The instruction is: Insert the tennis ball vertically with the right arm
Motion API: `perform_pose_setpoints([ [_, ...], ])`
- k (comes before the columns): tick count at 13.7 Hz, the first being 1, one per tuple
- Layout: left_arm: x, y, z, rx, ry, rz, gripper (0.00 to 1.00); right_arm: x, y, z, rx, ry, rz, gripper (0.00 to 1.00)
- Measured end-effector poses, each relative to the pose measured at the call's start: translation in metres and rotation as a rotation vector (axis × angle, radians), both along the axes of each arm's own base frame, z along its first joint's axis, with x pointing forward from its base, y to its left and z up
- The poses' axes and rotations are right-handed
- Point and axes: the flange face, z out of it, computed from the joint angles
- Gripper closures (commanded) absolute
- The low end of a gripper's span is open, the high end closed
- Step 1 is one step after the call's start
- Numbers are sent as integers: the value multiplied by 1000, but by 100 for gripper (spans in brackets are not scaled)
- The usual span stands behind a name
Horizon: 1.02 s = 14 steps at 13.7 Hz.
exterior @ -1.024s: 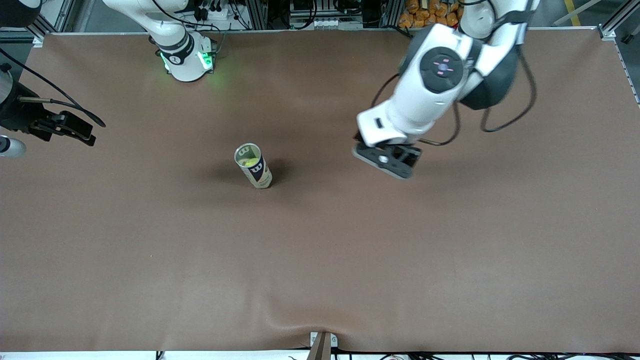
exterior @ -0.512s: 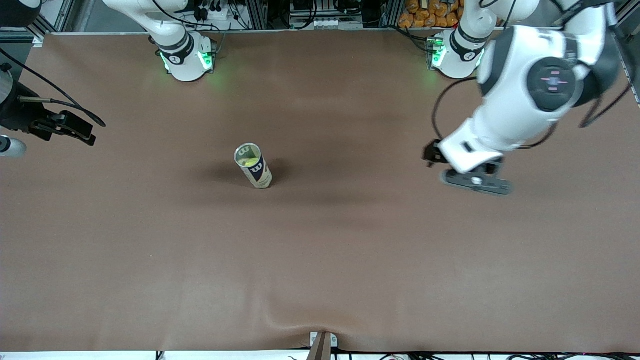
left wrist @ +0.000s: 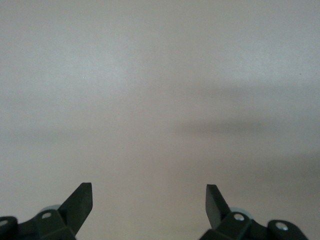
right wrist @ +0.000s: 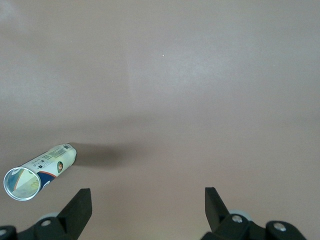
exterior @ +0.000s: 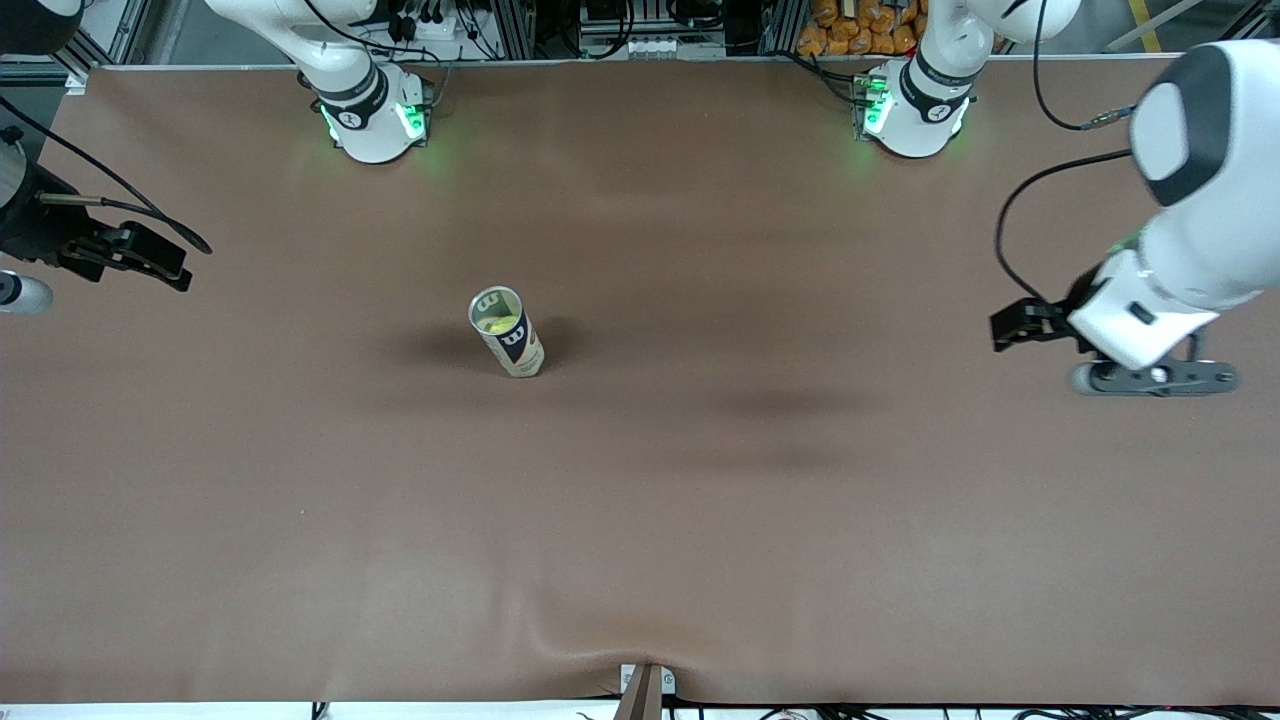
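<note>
Since the tennis ball (exterior: 494, 323) already sits inside the upright can (exterior: 507, 333) mid-counter (exterior: 700, 500), insertion looks finished; both empty claws gape, right claw (exterior: 125, 258) and left claw (exterior: 1155, 378) at their own counter ends, so only parking seems due.

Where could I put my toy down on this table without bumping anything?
Almost anywhere: the brown table is bare nearer the front camera than the ball can, and between the can and the open left gripper. Only the spot under the can is taken. The open right gripper waits at its own end.
</note>
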Motion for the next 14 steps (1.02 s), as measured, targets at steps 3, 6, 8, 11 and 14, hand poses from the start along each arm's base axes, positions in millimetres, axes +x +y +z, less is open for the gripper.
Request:
perform_pose_setpoints([
  [3,6,31,11,-2,18,11,0,0,0,0,0,0,0,0],
  [6,4,52,25,-3,30,6,0,0,0,0,0,0,-1,0],
  [8,-7,63,47,11,22,2,0,0,-1,0,0,0,-1,0],
  [11,-34,59,81,11,32,19,0,0,-1,0,0,0,-2,0],
  [14,-54,58,98,10,55,18,0,0,-1,0,0,0,-2,0],
])
